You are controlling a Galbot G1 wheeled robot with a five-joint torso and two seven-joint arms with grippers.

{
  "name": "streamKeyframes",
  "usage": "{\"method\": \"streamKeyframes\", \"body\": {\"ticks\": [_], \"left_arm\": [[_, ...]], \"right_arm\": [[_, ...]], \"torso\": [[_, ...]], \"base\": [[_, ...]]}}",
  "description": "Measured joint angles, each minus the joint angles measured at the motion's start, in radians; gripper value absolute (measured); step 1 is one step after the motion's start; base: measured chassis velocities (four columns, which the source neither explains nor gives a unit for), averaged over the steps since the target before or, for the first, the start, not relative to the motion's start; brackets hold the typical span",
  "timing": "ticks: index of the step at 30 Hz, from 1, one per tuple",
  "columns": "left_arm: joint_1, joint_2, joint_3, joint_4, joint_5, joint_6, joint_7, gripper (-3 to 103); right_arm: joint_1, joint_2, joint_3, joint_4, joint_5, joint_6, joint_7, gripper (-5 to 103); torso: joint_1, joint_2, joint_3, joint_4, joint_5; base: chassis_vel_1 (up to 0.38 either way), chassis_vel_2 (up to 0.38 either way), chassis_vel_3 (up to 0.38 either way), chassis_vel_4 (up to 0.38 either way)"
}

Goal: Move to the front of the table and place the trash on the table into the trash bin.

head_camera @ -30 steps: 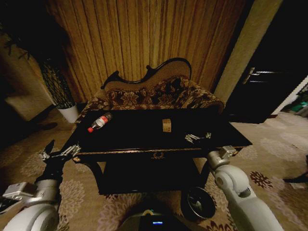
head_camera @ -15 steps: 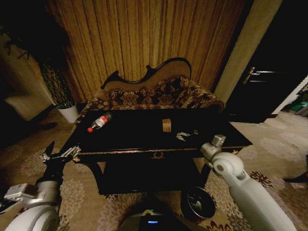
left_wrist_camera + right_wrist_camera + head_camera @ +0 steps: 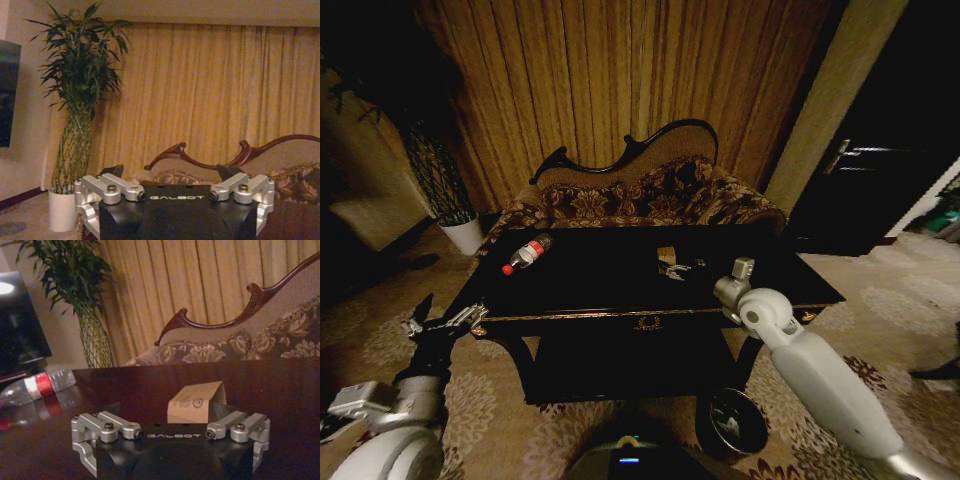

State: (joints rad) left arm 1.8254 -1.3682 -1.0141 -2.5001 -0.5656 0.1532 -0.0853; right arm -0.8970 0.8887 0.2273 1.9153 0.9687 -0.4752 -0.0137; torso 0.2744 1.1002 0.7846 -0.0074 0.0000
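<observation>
You're in a home living room: floral sofa (image 3: 640,195), glossy black table (image 3: 590,275), gold curtains (image 3: 620,80), potted plant (image 3: 438,180), patterned carpet (image 3: 880,330).

The right gripper (image 3: 170,412) is seen low over the dark glossy table (image 3: 260,390), its fingers spread open around a small tan box (image 3: 196,403). A clear plastic bottle (image 3: 35,386) with a red label is laid on its side well apart from the box. Behind the table, a floral sofa (image 3: 235,342), a potted plant (image 3: 75,295) and yellow curtains (image 3: 190,275) are seen.

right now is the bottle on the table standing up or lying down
Lying down. The bottle rests on its side at the table's left end, its red cap toward the front edge.
</observation>
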Motion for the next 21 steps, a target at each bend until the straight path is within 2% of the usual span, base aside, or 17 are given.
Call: {"method": "streamKeyframes", "body": {"ticks": [13, 15, 17, 19, 21], "left_arm": [[-0.003, -0.007, 0.0, 0.0, 0.008, 0.0, 0.0, 100], [-0.004, -0.006, -0.001, 0.0, 0.008, 0.0, 0.0, 100], [-0.004, -0.006, -0.001, 0.0, 0.008, 0.0, 0.0, 100], [-0.003, -0.006, -0.001, 0.0, 0.008, 0.0, 0.0, 100], [-0.002, -0.007, -0.002, 0.0, 0.008, -0.001, 0.0, 100]], "right_arm": [[0.047, 0.022, -0.06, -0.042, -0.028, -0.017, 0.001, 100], [0.047, 0.028, -0.065, -0.04, -0.031, -0.019, 0.002, 103], [0.048, 0.032, -0.068, -0.04, -0.034, -0.021, 0.003, 99], [0.049, 0.036, -0.073, -0.04, -0.044, -0.024, 0.005, 89], [0.049, 0.038, -0.075, -0.039, -0.05, -0.026, 0.006, 89]], "torso": [[0.0, 0.0, 0.0, 0.0, 0.0], [0.0, 0.0, 0.0, 0.0, -0.0001], [0.0, 0.0, 0.0, 0.0, 0.0], [0.0, 0.0, 0.0, 0.0001, -0.0001], [0.0, 0.0, 0.0, 0.0001, 0.0]], "base": [[0.0, 0.0, 0.0, 0.0], [0.0, 0.0, 0.0, 0.0], [0.0, 0.0, 0.0, 0.0], [0.0, 0.0, 0.0, 0.0], [0.0, 0.0, 0.0, 0.0]]}}
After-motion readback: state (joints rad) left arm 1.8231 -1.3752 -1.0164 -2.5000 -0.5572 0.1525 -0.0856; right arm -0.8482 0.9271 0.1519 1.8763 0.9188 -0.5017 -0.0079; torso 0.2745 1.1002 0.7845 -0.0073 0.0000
